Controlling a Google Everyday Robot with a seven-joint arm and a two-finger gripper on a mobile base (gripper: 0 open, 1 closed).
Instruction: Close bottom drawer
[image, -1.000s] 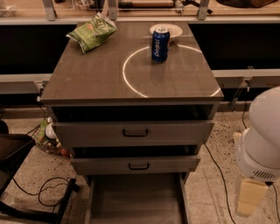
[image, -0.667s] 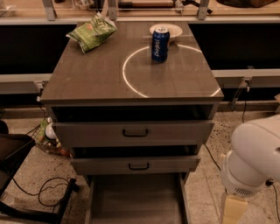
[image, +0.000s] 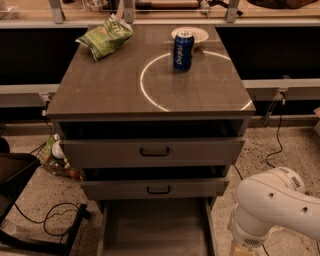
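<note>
Bottom drawer (image: 155, 227): pulled well out, long plain grey tray showing at bottom centre. Its front panel and handle are cut off by the frame edge. It sits just left of the gripper (image: 241, 250), apart from it, no contact seen.

Gripper is at bottom right, only a beige stub showing under the white arm (image: 275, 205), the rest is below the frame. Can't tell how far open it is or whether it has hold of anything.

Vs 1 s ago: arm has swung left and down. Gripper was further right and clear of the cabinet, now it is near the tray's right rail and lower in view. Drawer looks unchanged, same extension, approx.

Above and left of the gripper: middle drawer (image: 157, 189), slightly open, dark bar handle. Above that, top drawer (image: 152, 151), also slightly out, with the widest front. Both same as before.

Further up from the gripper, cabinet top (image: 110, 85) with a white ring (image: 145, 90) marked on it. Blue can (image: 183, 51) stands upright at the ring's far edge. White plate (image: 197, 34) is just behind the can. Green chip bag (image: 104, 37) lies at the far left corner. None have moved.

Far left of the gripper on the floor: black cable (image: 55, 220) and a dark object (image: 15, 175), prob. a chair base.
</note>
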